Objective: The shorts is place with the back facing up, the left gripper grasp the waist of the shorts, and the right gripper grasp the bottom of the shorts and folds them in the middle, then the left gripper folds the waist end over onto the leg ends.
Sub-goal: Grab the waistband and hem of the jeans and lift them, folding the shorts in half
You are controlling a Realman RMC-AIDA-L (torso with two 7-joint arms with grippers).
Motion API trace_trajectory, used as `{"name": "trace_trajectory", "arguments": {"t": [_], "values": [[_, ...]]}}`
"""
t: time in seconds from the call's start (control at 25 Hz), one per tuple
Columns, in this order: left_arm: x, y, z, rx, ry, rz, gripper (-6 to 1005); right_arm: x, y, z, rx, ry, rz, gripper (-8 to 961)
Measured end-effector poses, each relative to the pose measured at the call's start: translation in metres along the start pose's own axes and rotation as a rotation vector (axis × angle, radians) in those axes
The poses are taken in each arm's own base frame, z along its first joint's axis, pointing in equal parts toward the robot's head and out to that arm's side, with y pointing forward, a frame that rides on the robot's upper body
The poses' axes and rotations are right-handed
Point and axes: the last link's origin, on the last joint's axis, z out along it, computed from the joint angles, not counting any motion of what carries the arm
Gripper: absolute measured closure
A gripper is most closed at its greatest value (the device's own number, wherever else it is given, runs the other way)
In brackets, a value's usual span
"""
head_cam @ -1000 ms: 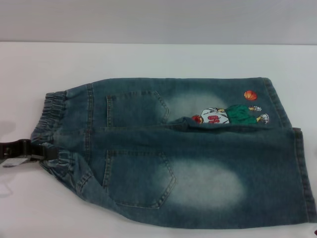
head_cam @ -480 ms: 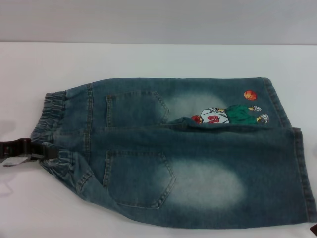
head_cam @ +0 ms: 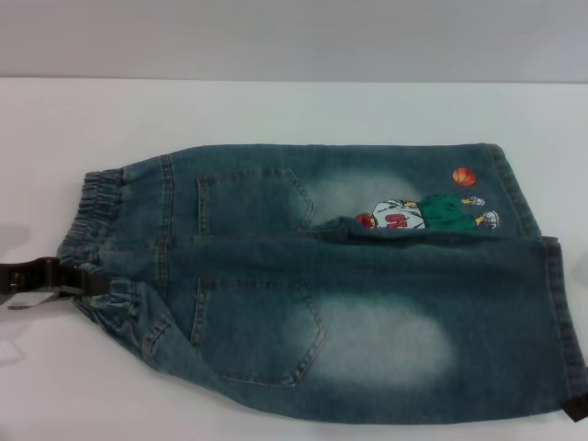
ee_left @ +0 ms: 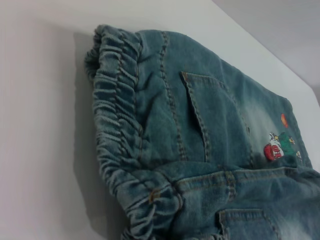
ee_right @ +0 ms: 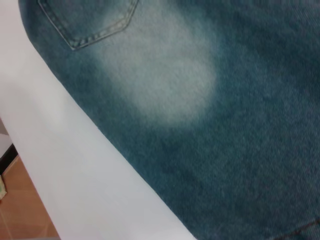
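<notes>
Faded blue denim shorts (head_cam: 349, 276) lie flat on the white table (head_cam: 276, 110), back pockets up. The elastic waist (head_cam: 96, 230) is at the left and the leg ends (head_cam: 551, 303) at the right. A cartoon print shows on the far leg. My left gripper (head_cam: 87, 278), dark, sits at the near part of the waistband and touches the bunched elastic. A dark piece of my right gripper (head_cam: 576, 409) shows at the near leg's bottom corner. The left wrist view looks closely at the gathered waist (ee_left: 120, 150). The right wrist view shows the near leg's cloth (ee_right: 200, 100).
The table's front edge (ee_right: 75, 165) runs close along the near leg, with brown floor (ee_right: 20, 210) below it. Bare white tabletop lies behind the shorts and to their left.
My right gripper has moved further into view at the lower right corner, by the near leg's hem. The left gripper and the shorts have hardly moved.
</notes>
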Motion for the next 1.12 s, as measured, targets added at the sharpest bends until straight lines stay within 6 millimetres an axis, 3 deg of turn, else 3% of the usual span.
{"name": "trace_trajectory", "arguments": {"t": [0.52,0.96,1.12], "values": [[0.002,0.000,0.001,0.008,0.006,0.003,961,-0.009,0.009,-0.005,-0.032,-0.025,-0.058,388],[0.007,0.001,0.002,0.013,0.013,0.012,961,-0.008,0.009,0.004,-0.032,-0.001,-0.069,785],[0.007,0.001,0.003,0.014,0.014,0.013,961,-0.006,0.009,0.005,-0.032,0.001,-0.075,867]]}}
